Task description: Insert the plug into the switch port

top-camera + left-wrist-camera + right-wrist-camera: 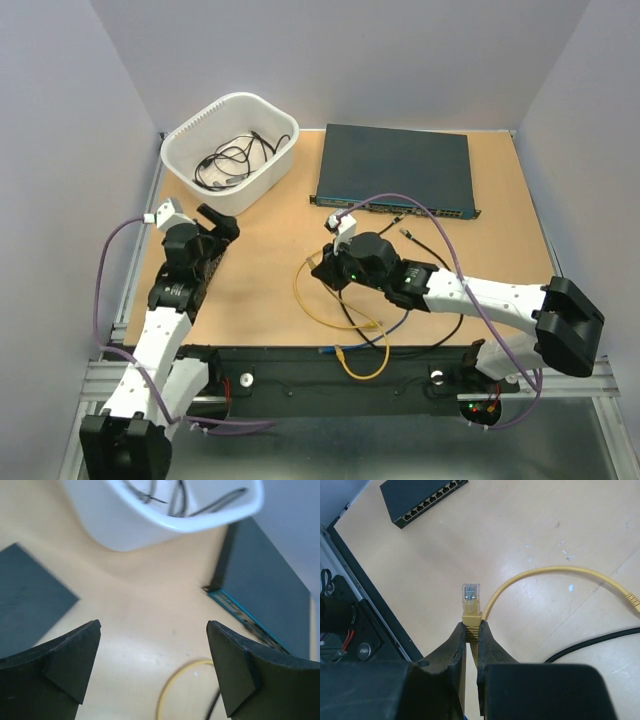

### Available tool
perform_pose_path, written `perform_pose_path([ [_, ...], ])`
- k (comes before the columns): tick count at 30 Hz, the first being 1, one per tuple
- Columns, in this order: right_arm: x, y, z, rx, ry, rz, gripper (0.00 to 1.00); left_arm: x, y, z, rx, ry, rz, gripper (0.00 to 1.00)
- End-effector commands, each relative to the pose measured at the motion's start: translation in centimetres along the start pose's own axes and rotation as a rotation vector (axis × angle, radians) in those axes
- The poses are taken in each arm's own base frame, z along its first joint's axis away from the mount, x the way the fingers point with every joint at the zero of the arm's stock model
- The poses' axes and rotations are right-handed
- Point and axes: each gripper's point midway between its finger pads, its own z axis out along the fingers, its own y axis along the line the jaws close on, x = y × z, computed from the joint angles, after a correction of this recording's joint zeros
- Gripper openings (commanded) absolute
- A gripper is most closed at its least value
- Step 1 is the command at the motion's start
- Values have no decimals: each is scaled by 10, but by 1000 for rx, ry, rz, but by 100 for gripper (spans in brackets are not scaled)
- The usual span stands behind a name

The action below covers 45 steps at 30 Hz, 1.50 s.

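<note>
Right gripper (pixel 471 628) clamped on plug (pixel 471 596); left gripper (pixel 154 628) apart; switch port (pixel 427 502) tiny, indistinct.

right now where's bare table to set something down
Bare table at the right, between the large dark unit and the right arm; also between the white basket and the right hand. Crowded: the near middle, where the yellow cable and black cable loop.

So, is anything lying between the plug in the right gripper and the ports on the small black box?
Nothing visible. In the right wrist view only bare table lies between the plug and the small black box; the yellow cable and black cable lie off to the right.
</note>
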Motion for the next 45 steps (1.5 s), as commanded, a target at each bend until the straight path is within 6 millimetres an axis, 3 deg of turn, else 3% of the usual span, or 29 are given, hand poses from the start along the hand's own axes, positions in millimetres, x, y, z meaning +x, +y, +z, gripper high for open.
perform_pose_path([
  [1, -7, 17, 6, -68, -64, 46, 0, -7, 41, 8, -108, 1, -63, 99],
  [2, -4, 20, 7, -82, -56, 58, 0, -22, 69, 10, -195, -42, -111, 99],
  [4, 0, 24, 9, -105, -56, 68, 0, -37, 92, 8, -266, -85, -152, 99],
  [5, 5, 27, 10, -116, -43, 73, 0, -59, 116, 2, -341, -149, -194, 99],
  [8, 14, 34, 13, -155, -21, 76, 1, -80, 167, -12, -498, -212, -251, 99],
  [10, 18, 36, 14, -166, -15, 78, 1, -78, 192, -14, -545, -196, -312, 99],
  [14, 29, 38, 20, -181, 11, 85, 0, -42, 251, -7, -726, -77, -497, 98],
  [16, 30, 39, 22, -186, 16, 90, 0, -26, 258, 2, -727, 12, -519, 98],
  [19, 34, 40, 24, -194, 22, 99, 1, -2, 260, 13, -705, 94, -576, 93],
  [24, 35, 43, 28, -195, 24, 113, 1, -10, 254, 16, -679, 33, -598, 93],
  [28, 38, 41, 28, -178, 26, 121, 0, 7, 237, 29, -645, 106, -574, 93],
  [32, 37, 36, 27, -149, 24, 124, 0, 34, 212, 45, -582, 141, -576, 94],
  [33, 36, 36, 26, -144, 19, 123, 0, 45, 195, 51, -547, 167, -581, 94],
  [39, 37, 21, 22, -73, 10, 117, 1, 67, 150, 78, -422, 238, -530, 94],
  [44, 45, 12, 24, -29, 24, 109, 1, 90, 105, 95, -201, 328, -391, 94],
  [45, 46, 11, 25, -22, 28, 106, 0, 91, 105, 96, -191, 333, -360, 94],
])
